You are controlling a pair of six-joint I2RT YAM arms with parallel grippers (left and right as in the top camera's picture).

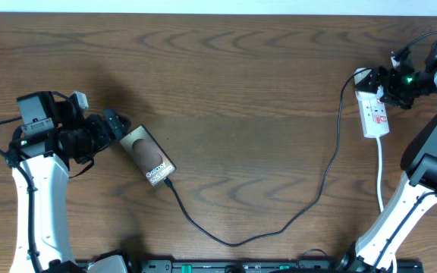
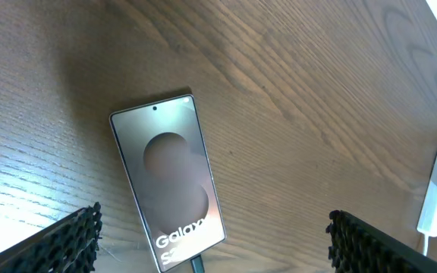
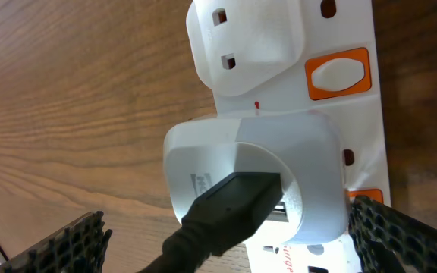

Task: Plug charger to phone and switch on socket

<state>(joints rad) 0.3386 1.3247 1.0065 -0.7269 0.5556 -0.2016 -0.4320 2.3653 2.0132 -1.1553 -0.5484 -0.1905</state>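
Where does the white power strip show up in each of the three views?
Overhead: the power strip lies at the far right of the picture, in the upper half.
Left wrist: the power strip is small at the right edge, beyond the phone.
Right wrist: the power strip fills the right side, close up.
Shared landmark: the black charger cable, running from the phone to the strip's adapter.

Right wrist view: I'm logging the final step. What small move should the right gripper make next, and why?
Probably lower the right gripper onto the orange switch half hidden beside the white adapter. The thin black charger cable already sits in the slim brown-silver phone and in that adapter on the narrow white power strip, so only switching seems left.
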